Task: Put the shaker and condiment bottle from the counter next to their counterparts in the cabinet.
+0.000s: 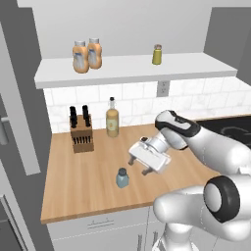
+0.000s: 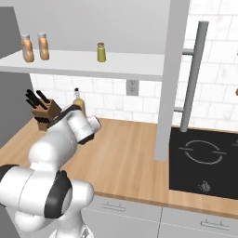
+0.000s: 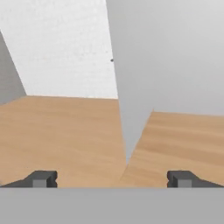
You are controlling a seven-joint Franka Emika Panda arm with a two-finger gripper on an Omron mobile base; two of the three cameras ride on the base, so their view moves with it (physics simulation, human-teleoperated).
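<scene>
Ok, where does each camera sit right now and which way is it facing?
Left base view: behind-left, facing the counter and cabinet; arm and open gripper beside the shaker.
Right base view: behind-right, facing cabinet and stovetop; arm at left.
Hand view: low along the counter; fingertips apart.
Both base views share the knife block.

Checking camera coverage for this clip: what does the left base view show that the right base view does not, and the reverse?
Left base view alone: the blue-grey shaker standing on the counter, with the open gripper beside it, holding nothing.

Right base view alone: a tall grey handle.

Both: two orange bottles side by side and the olive-green shaker on the cabinet shelf, plus the knife block and the amber bottle on the counter.
</scene>
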